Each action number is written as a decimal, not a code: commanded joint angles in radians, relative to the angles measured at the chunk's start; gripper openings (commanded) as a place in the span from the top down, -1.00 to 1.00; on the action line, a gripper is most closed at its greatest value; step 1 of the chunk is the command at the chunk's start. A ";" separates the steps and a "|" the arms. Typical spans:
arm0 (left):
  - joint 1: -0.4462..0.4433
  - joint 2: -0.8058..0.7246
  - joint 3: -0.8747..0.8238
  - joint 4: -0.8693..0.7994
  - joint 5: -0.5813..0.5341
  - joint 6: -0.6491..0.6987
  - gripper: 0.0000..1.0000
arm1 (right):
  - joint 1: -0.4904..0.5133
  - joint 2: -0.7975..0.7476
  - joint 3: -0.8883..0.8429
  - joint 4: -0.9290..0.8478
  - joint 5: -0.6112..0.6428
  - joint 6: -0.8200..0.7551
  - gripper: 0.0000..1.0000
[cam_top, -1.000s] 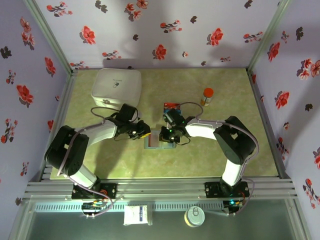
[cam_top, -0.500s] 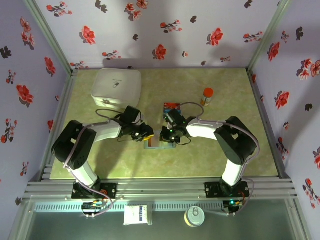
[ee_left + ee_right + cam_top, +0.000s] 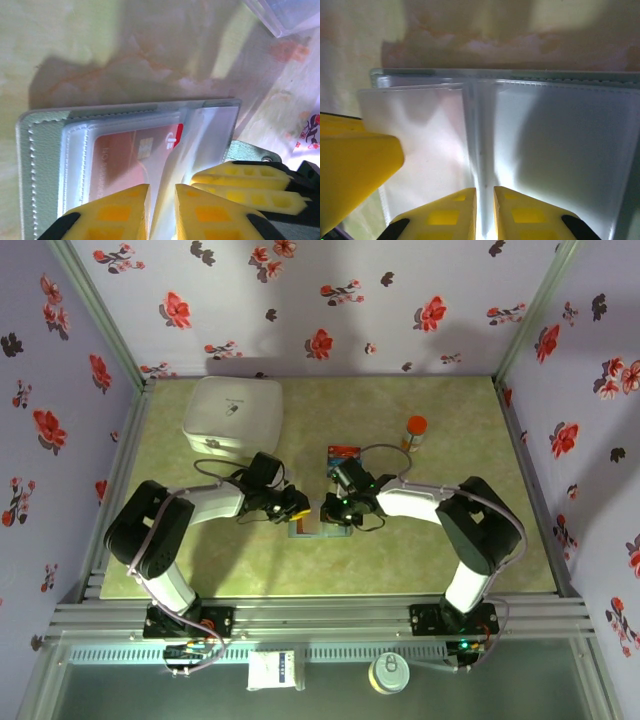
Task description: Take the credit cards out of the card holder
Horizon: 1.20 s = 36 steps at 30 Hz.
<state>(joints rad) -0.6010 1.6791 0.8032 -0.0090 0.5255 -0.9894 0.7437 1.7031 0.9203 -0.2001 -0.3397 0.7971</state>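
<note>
overhead view looks down from behind; both wrist views closely share the card holder (image 3: 40, 150).

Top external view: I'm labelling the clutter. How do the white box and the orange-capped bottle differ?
The white box is broad, low, squarish, rear left; the bottle is small and upright, rear right. The box is white; the bottle has an orange cap. Both stand on the table.
</note>
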 commanded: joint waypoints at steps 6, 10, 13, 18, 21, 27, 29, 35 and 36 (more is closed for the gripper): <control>-0.036 -0.033 0.052 -0.018 0.016 -0.014 0.65 | -0.029 -0.172 -0.014 -0.081 0.077 -0.016 0.61; -0.059 0.009 0.088 -0.025 0.015 -0.015 0.66 | -0.057 -0.239 -0.037 -0.104 0.096 -0.022 0.61; -0.077 0.042 0.109 -0.012 0.021 -0.027 0.66 | -0.075 -0.283 -0.056 -0.120 0.100 -0.028 0.60; -0.106 0.096 0.164 -0.005 0.027 -0.037 0.62 | -0.101 -0.335 -0.078 -0.144 0.102 -0.037 0.59; -0.121 0.129 0.199 -0.008 0.029 -0.038 0.56 | -0.113 -0.357 -0.092 -0.155 0.102 -0.040 0.58; -0.135 0.184 0.257 -0.012 0.045 -0.035 0.44 | -0.131 -0.390 -0.101 -0.182 0.103 -0.049 0.52; -0.134 0.196 0.270 -0.016 0.048 -0.032 0.42 | -0.133 -0.393 -0.101 -0.186 0.101 -0.047 0.50; -0.127 0.197 0.271 -0.022 0.057 -0.024 0.40 | -0.133 -0.367 -0.100 -0.167 0.085 -0.037 0.48; -0.124 0.195 0.267 -0.020 0.059 -0.023 0.40 | -0.133 -0.360 -0.101 -0.157 0.078 -0.031 0.48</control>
<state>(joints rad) -0.7284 1.8683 1.0595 -0.0185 0.5556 -1.0191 0.6170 1.3319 0.8291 -0.3653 -0.2588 0.7673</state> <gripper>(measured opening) 0.299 0.256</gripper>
